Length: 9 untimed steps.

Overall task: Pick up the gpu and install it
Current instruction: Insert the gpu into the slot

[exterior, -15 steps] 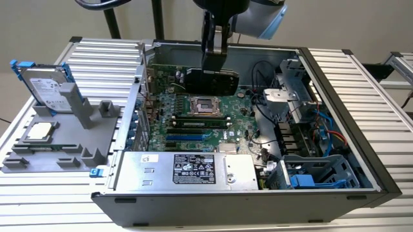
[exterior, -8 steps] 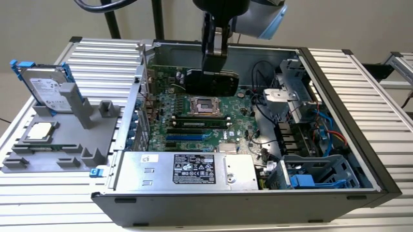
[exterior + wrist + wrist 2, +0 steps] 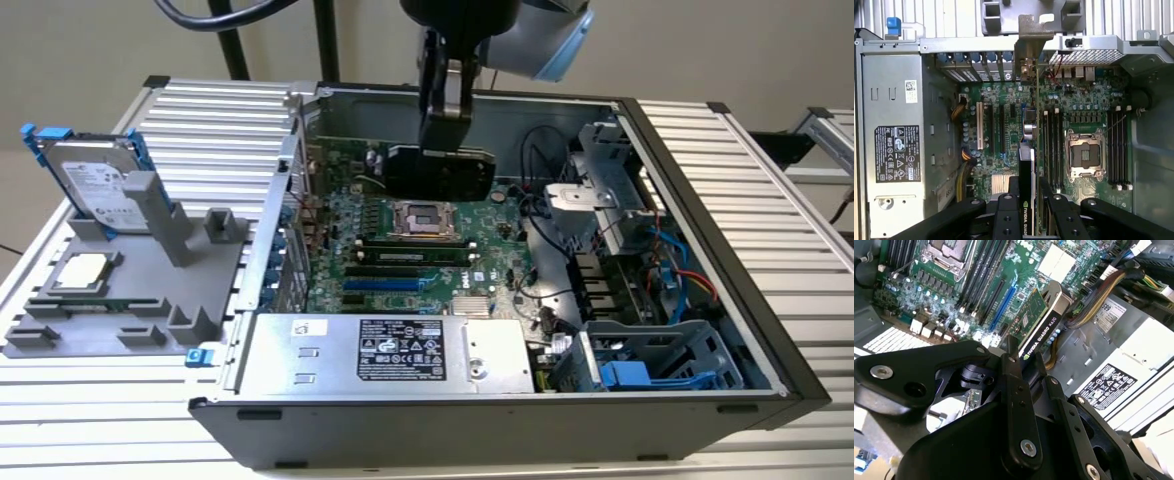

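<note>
Ribbed aluminium table (image 3: 747,180) carries an open computer case (image 3: 694,400), lying on its side before a plain pale wall. In the exterior view, the arm descends into the case from above; the gpu (image 3: 441,170) hangs edge-down beneath it, above the motherboard (image 3: 400,250) and near the open CPU socket (image 3: 424,218). On the exterior view's left, a grey fixture (image 3: 147,290) holds a silver hard drive (image 3: 96,180) with blue rails, standing upright, and a small square CPU chip (image 3: 83,270) lying flat. A power supply (image 3: 400,350) sits at the case's near edge.

Second wrist view: the pincer (image 3: 1021,365) is closed on the gpu (image 3: 1041,325), black fingers (image 3: 1013,375) clamping both faces. The card's green board and black cooler edge point toward the motherboard, near the blue slot (image 3: 1004,302). Whether the card touches the board, I cannot tell.

First wrist view: the gpu (image 3: 1026,165) is seen edge-on, held between the pincer (image 3: 1026,205) fingers, its silver end bracket (image 3: 1031,42) at the case's rear slot openings. The card runs between the expansion slots and the memory slots (image 3: 1051,145).
</note>
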{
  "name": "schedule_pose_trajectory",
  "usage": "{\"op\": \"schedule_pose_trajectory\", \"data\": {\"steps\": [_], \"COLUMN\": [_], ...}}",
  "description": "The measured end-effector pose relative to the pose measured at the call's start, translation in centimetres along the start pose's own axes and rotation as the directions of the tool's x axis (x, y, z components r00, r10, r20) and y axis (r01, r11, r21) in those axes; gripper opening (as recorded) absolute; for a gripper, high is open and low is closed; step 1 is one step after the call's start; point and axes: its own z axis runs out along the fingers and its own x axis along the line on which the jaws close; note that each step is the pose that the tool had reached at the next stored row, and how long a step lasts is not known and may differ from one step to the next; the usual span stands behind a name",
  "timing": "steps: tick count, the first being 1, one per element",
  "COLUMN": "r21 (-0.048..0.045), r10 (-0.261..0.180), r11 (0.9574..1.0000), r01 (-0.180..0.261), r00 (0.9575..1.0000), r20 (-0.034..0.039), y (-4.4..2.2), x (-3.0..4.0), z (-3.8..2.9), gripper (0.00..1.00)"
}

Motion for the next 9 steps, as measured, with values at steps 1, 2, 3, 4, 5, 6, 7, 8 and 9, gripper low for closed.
{"op": "schedule_pose_trajectory", "data": {"steps": [1, 2, 3, 4, 5, 6, 7, 8, 9], "r21": [0.0000, 0.0000, 0.0000, 0.0000, 0.0001, 0.0000, 0.0000, 0.0000, 0.0000], "r10": [0.000, 0.000, 0.000, 0.000, 0.000, 0.000, 0.000, 0.000, 0.000], "r11": [1.0000, 1.0000, 1.0000, 1.0000, 1.0000, 1.0000, 1.0000, 1.0000, 1.0000], "r01": [0.000, 0.000, 0.000, 0.000, 0.000, 0.000, 0.000, 0.000, 0.000], "r00": [1.0000, 1.0000, 1.0000, 1.0000, 1.0000, 1.0000, 1.0000, 1.0000, 1.0000], "r20": [0.0000, 0.0000, -0.0001, 0.0000, 0.0000, 0.0000, 0.0000, 0.0000, 0.0000], "y": [-0.03, -0.06, -0.08, -0.10, -0.12, -0.13, -0.14, -0.15, -0.15], "x": [0.00, 0.00, 0.00, 0.00, 0.00, 0.00, 0.00, 0.00, 0.00], "z": [0.02, 0.04, 0.06, 0.08, 0.10, 0.12, 0.14, 0.16, 0.17], "gripper": [0.00, 0.00, 0.00, 0.00, 0.00, 0.00, 0.00, 0.00, 0.00]}}
